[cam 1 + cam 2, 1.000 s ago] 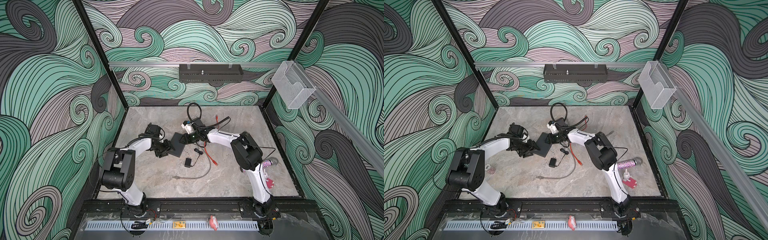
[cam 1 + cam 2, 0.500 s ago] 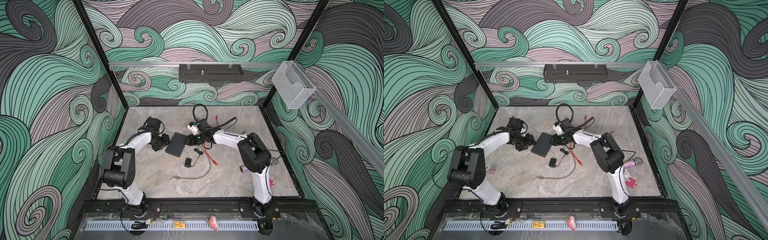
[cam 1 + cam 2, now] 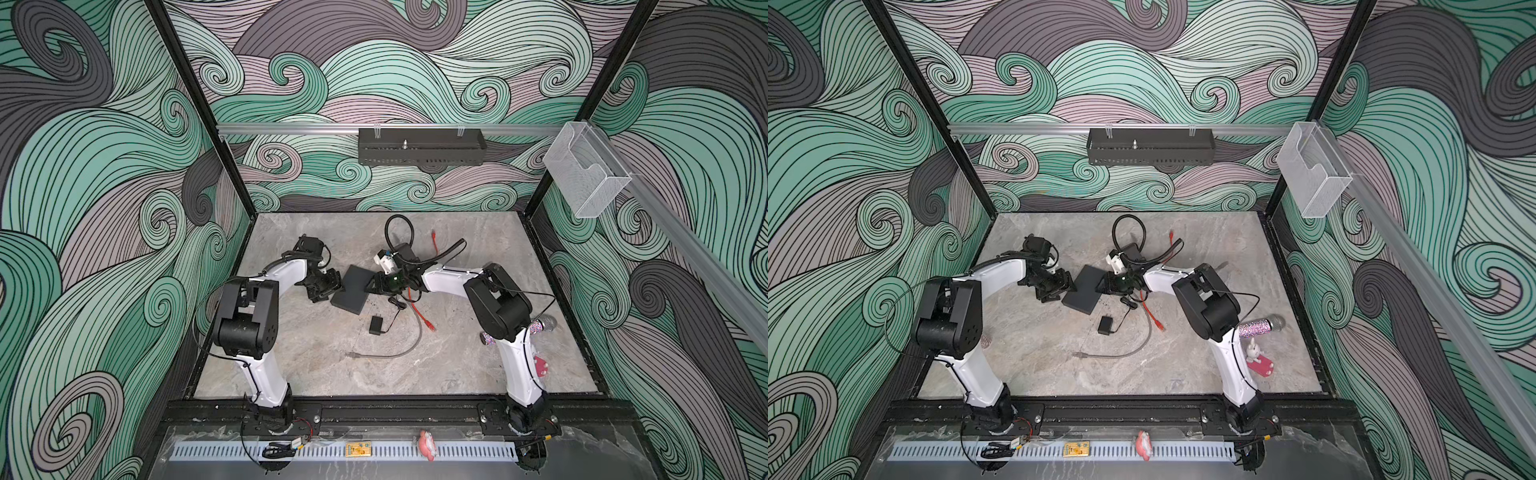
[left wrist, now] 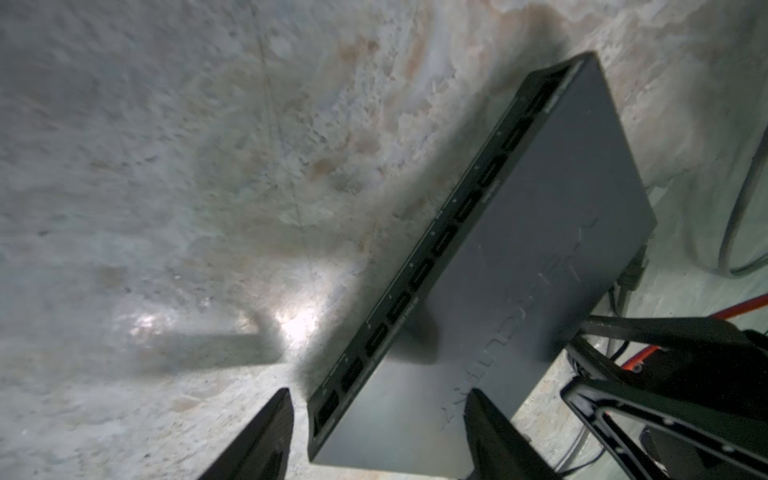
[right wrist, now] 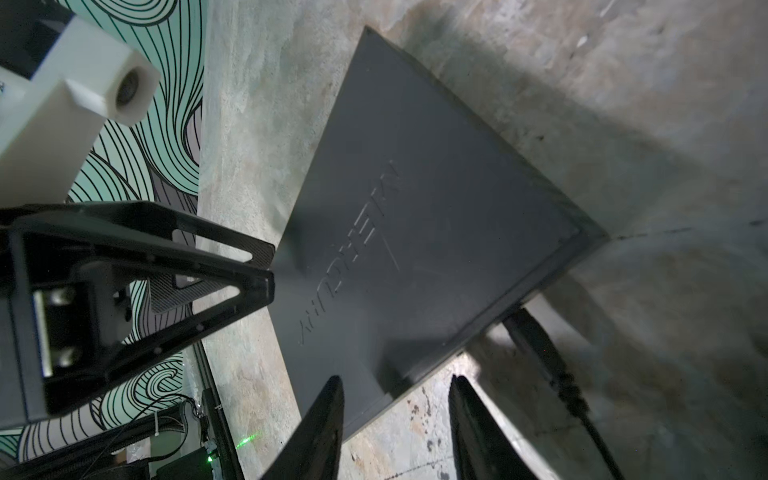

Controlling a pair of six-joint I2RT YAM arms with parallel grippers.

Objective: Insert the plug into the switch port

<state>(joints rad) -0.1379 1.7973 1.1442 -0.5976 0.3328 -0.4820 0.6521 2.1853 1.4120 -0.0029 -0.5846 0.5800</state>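
Note:
The switch is a flat matte-black box lying on the stone table. One long side carries a row of ports. My left gripper is open at the switch's left end, one finger above its top and the other beside the port side, clear of it. My right gripper is open over the opposite corner with nothing between its fingers. A black plug on a thin cord sits against the switch's edge there and looks seated in it.
A black adapter cube, an orange cable and a grey cable lie in front of the switch. A black hose loop is behind it. A sparkly microphone and a pink toy lie by the right arm's base.
Both grippers have opened wider. The left gripper drew back from the switch, then returned to its left end. The right gripper has let go and sits at the switch's right edge.

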